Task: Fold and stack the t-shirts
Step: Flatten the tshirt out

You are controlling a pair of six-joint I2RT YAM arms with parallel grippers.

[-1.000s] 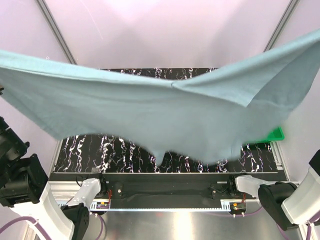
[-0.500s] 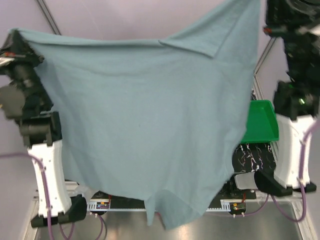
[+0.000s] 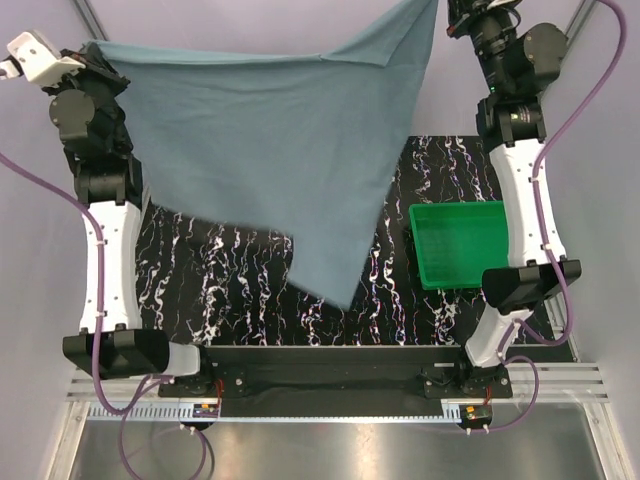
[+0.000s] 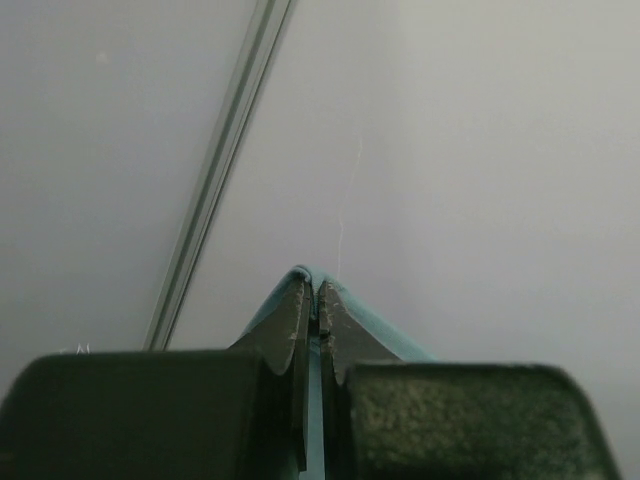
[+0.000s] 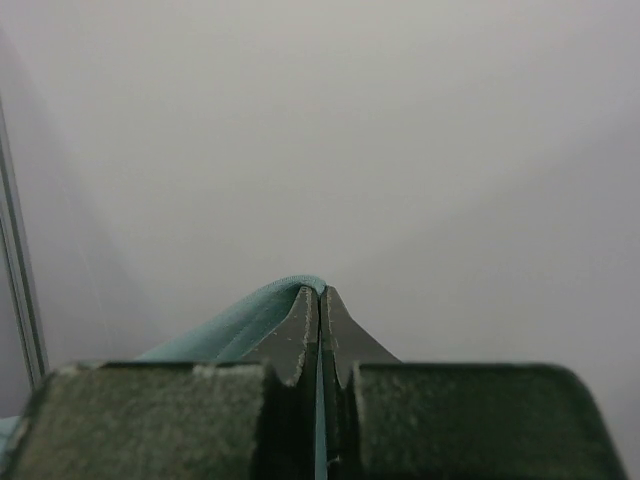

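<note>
The dusty blue-grey t-shirt (image 3: 270, 150) hangs spread in the air above the table, held by two upper corners, its lower tip dangling over the table's middle. My left gripper (image 3: 92, 48), raised high at the back left, is shut on one corner; in the left wrist view the cloth (image 4: 379, 334) folds over the closed fingertips of that gripper (image 4: 312, 285). At the top right, my right gripper (image 3: 445, 10) is shut on the other corner. In the right wrist view a cloth edge (image 5: 241, 321) is pinched in its jaws (image 5: 320, 290).
An empty green plastic tray (image 3: 460, 245) sits on the right of the black marbled table (image 3: 230, 290), beside the right arm's upright link. Both arms stand tall at the table's sides. Pale walls and metal frame posts surround the space.
The shirt was close to the camera and filled the view; both arms have carried it back and away. It now hangs smaller, and the table and most of the tray show.
</note>
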